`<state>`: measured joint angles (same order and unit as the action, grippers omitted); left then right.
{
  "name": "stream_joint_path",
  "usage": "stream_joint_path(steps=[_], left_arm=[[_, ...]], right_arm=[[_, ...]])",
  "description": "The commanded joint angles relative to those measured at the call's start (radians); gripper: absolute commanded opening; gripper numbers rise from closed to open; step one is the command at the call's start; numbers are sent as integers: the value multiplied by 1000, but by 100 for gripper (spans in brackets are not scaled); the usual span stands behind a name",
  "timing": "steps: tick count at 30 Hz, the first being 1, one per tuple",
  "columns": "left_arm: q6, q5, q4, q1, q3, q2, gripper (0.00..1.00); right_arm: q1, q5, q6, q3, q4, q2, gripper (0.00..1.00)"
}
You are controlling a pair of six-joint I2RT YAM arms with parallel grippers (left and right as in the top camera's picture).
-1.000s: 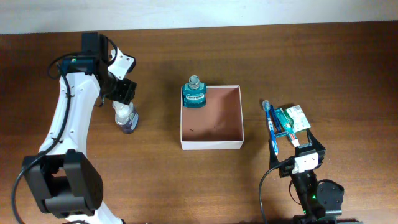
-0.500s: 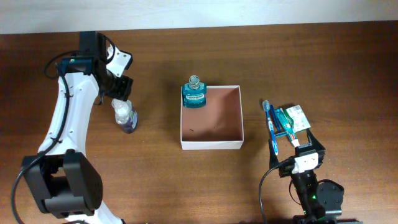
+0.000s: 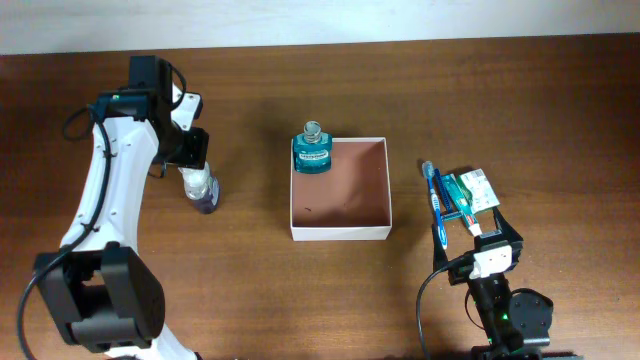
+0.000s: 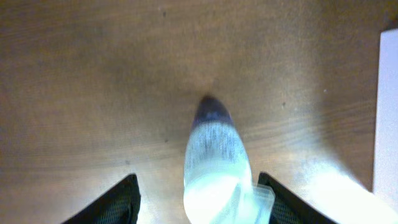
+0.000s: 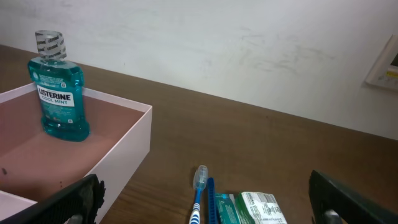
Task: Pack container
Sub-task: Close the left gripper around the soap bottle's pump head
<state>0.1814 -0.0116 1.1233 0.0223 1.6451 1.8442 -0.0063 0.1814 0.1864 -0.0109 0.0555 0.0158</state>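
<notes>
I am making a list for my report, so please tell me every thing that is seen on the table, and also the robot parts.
box: one, white walls, reddish-brown inside, middle of the table
mouthwash bottle: one, teal, standing in the box's far left corner
small bottle: one, clear with a purple end, left of the box
toothbrush: one or perhaps two, blue, right of the box
packet: one, green and white, beside the toothbrush
table: one, brown wood
left gripper: black, open around the small bottle
right gripper: black, open, near the toothbrush
</notes>
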Motion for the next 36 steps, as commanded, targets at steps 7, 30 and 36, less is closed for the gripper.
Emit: stream_joint_path(steps=[7, 30, 36], left_arm=[[-143, -10, 52, 6, -11, -77, 69], [-124, 34, -50, 6, -122, -77, 83], [-99, 53, -58, 3, -122, -78, 72]], right_arm=[[-8, -6, -3, 5, 6, -10, 99], [-8, -6, -3, 5, 6, -10, 98], [-8, -6, -3, 5, 6, -10, 98]])
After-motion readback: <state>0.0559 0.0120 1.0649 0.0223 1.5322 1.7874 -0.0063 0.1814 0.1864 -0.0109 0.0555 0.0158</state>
